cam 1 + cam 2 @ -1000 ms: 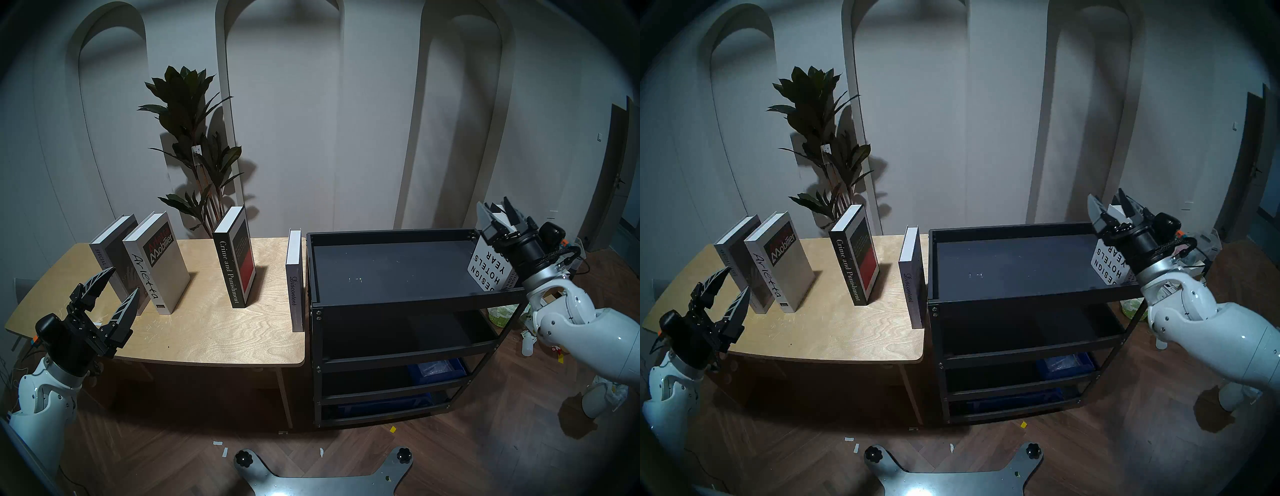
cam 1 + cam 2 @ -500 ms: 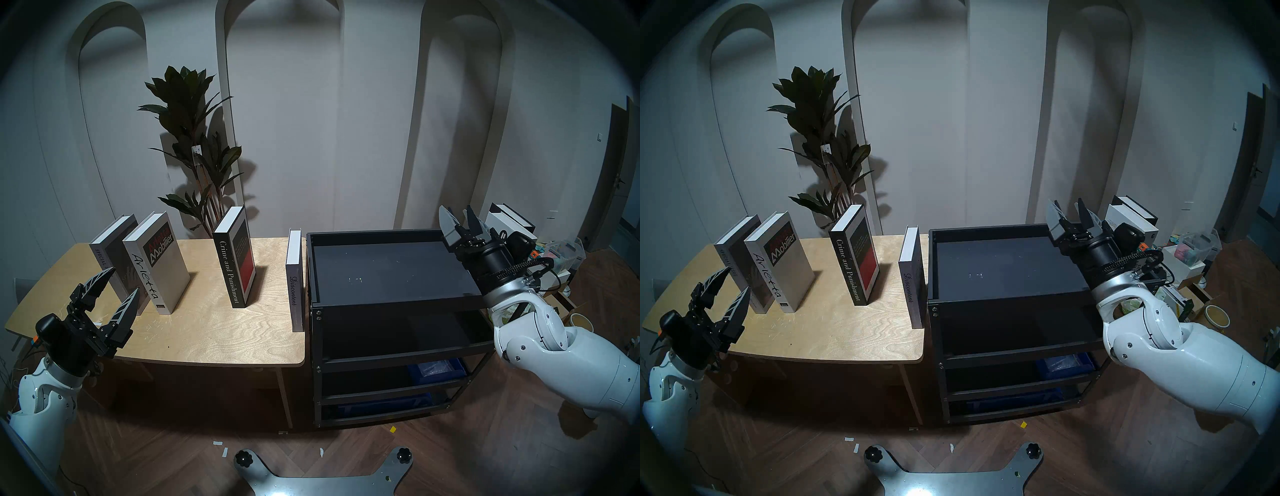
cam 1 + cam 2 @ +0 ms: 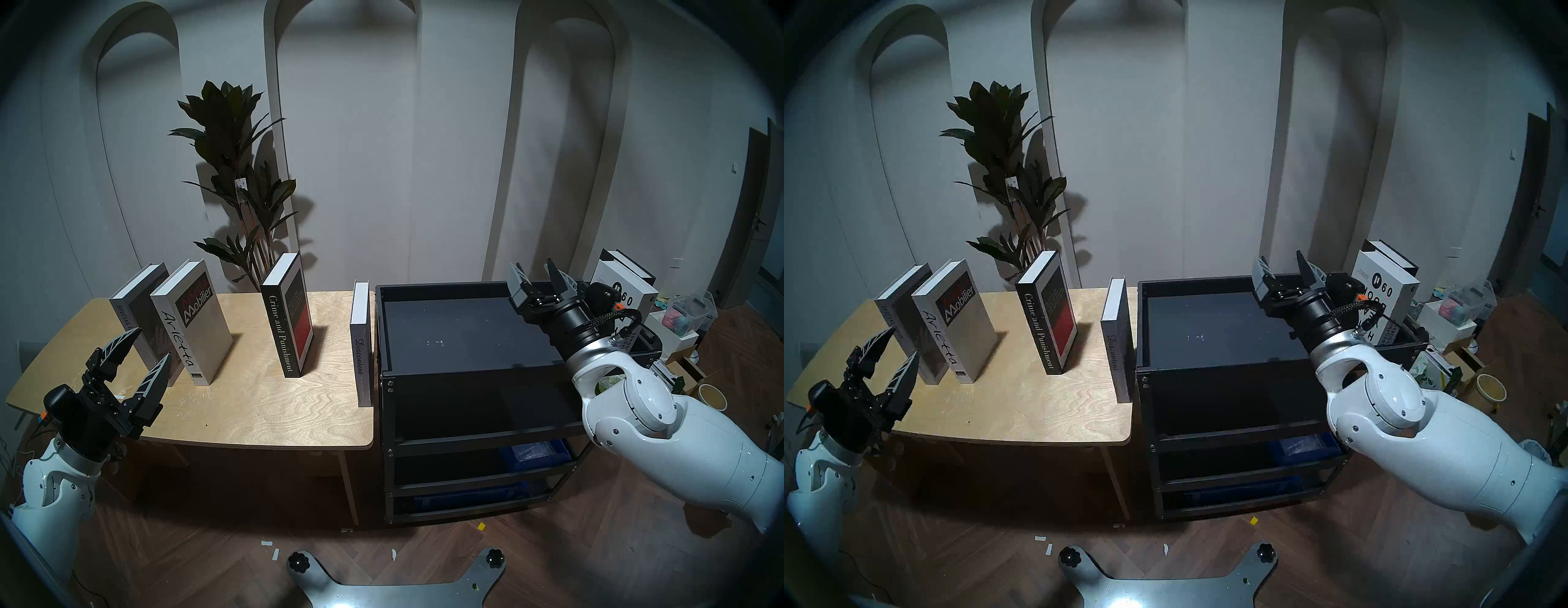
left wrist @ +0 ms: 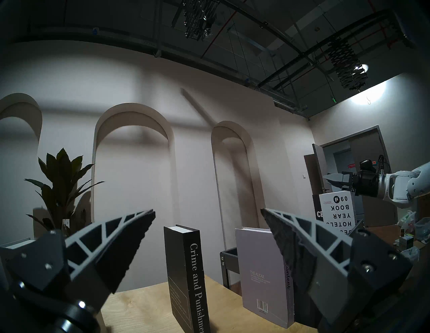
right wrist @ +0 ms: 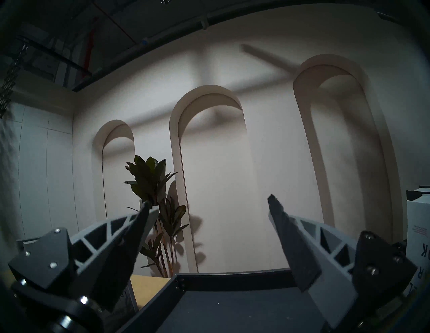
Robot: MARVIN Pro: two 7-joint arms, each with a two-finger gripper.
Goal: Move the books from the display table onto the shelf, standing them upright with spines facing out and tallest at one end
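**Two books shelved, four still on the bench**

Nearest, the left gripper (image 3: 138, 354) hovers at the front left corner of the pale plywood bench (image 3: 254, 407), fingers apart and empty. On the bench stand four hardbacks: grey "Special Issue" (image 3: 131, 310), silver "Arietta" (image 3: 191, 322), black "Crime and Punishment" (image 3: 288, 314) and grey "Discontent" (image 3: 360, 344). Further right, the right gripper (image 3: 536, 276) hangs open and empty above the black metal shelf (image 3: 466, 369). At its far right end stand two upright books, white (image 3: 628, 293) in front and black (image 3: 634, 265) behind.
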